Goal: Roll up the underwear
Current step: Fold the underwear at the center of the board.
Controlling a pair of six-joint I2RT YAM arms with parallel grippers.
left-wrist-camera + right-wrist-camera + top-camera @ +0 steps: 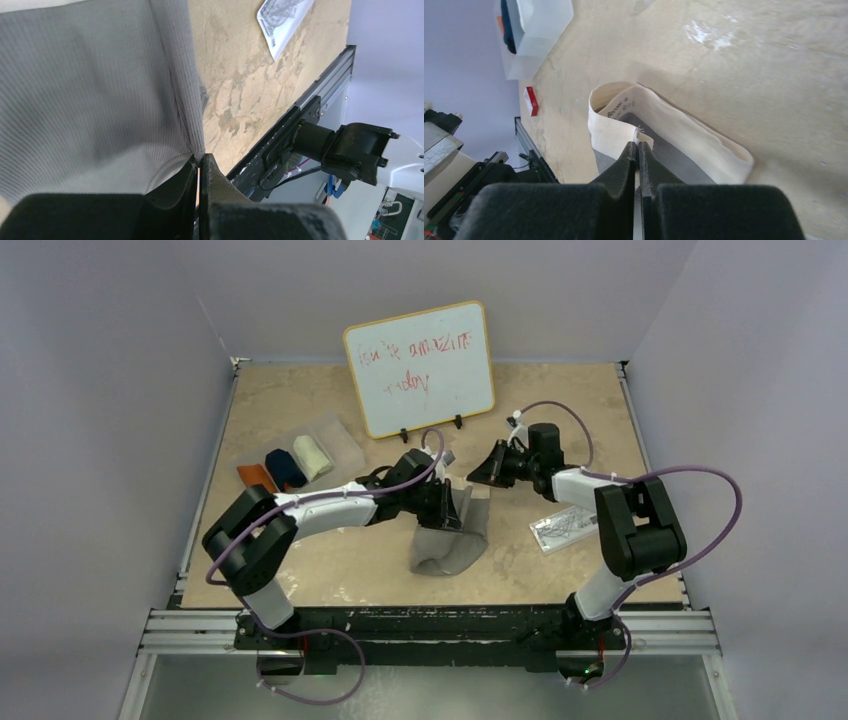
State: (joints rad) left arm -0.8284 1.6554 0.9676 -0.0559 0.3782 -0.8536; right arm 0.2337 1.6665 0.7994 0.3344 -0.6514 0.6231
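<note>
Top external view: the grey underwear [452, 540] sits at the middle of the worktop [330, 570], near the front edge. Its upper edge is drawn up between the two pincers and its lower end is bunched on the surface. The left pincer [447, 504] meets the cloth from the left and the right pincer [476, 477] from the upper right; the two are close together.

Left wrist view: the left pincer's fingers are pressed together on a hem of the ribbed grey cloth, which spreads taut across most of that picture. The card [280, 20] lies well apart from it on the worktop.

Right wrist view: the right pincer is pinched tight on the beige waistband [664, 130], which stands as an open loop with grey fabric showing inside. A small red object [530, 100] lies near the worktop's edge.

At the left rear of the worktop a clear tray [340, 435] holds an orange roll [257, 477], a navy roll [285, 469] and a cream roll [312, 457] side by side. A whiteboard [420, 370] with red writing stands at the back
</note>
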